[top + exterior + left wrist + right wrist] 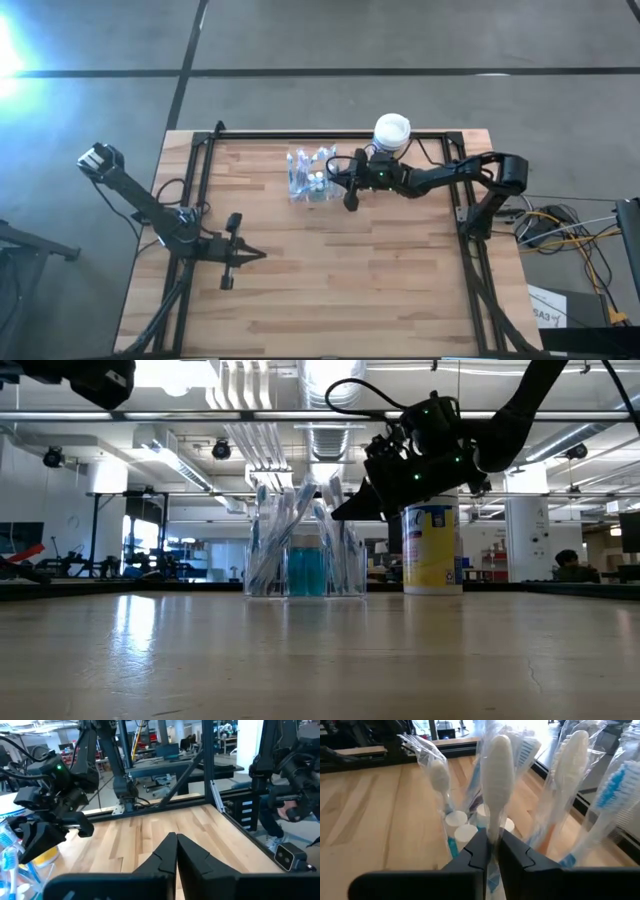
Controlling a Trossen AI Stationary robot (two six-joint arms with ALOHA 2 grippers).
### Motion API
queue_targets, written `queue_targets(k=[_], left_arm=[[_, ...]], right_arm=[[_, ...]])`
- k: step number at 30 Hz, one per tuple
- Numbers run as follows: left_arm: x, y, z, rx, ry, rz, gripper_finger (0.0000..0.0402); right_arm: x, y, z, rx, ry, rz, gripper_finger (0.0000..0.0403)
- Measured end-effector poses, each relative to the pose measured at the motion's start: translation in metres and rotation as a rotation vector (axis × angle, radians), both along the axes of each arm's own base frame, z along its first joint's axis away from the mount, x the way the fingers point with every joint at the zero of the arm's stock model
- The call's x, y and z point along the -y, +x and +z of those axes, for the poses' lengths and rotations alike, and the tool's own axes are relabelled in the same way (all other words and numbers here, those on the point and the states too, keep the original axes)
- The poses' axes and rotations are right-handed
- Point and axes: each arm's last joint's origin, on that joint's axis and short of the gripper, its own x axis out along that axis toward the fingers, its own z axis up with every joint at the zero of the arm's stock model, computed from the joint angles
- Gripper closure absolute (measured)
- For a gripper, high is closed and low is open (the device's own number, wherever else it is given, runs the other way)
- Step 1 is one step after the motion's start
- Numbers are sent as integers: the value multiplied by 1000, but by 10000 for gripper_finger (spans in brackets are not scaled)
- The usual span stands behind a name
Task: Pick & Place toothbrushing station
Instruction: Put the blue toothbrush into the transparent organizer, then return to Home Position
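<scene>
The right gripper (pixel 492 851) is pinched narrowly on a wrapped toothbrush (pixel 498 780) standing in the clear holder (pixel 310 176); the left gripper (pixel 258 256) rests closed.

From the high view we look straight down on the whole wooden table (pixel 330 270), with the toothbrushing station (pixel 311 174) near its far edge. In the low view we sit at table-top height, facing level across the boards toward the same station (pixel 303 560), well away from it, with the room behind. Our left wrist view looks forward over its own gripper (pixel 176 851) across the table, catching the station (pixel 12 857) only at the picture's edge. Our right wrist view sits closest, right against the station (pixel 530 795), its gripper (pixel 493 851) in front. All four views share the station.
</scene>
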Motion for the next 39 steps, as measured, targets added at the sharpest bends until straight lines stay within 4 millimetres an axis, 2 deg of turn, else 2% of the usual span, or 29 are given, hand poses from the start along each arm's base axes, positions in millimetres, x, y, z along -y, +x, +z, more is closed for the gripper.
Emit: queue_targets(k=[8, 16, 23, 26, 30, 34, 39], left_arm=[[0, 0, 0, 0, -3, 0, 389], [-1, 0, 3, 8, -12, 42, 392], [-10, -6, 18, 62, -12, 183, 390], [-16, -13, 26, 94, 25, 204, 390], [-26, -24, 40, 118, 57, 225, 392], [-39, -39, 53, 123, 102, 235, 397], [-56, -59, 62, 179, 119, 256, 398]], right_arm=[[-1, -5, 4, -14, 49, -20, 327], [-5, -15, 24, -17, 69, -31, 272], [-11, -33, 44, -71, 86, -33, 251], [-17, -43, 56, -52, 80, -8, 251], [-35, -64, 72, 27, 45, 149, 262], [-50, -96, 85, 151, -6, 231, 289], [-64, -138, 87, 378, -25, 291, 335]])
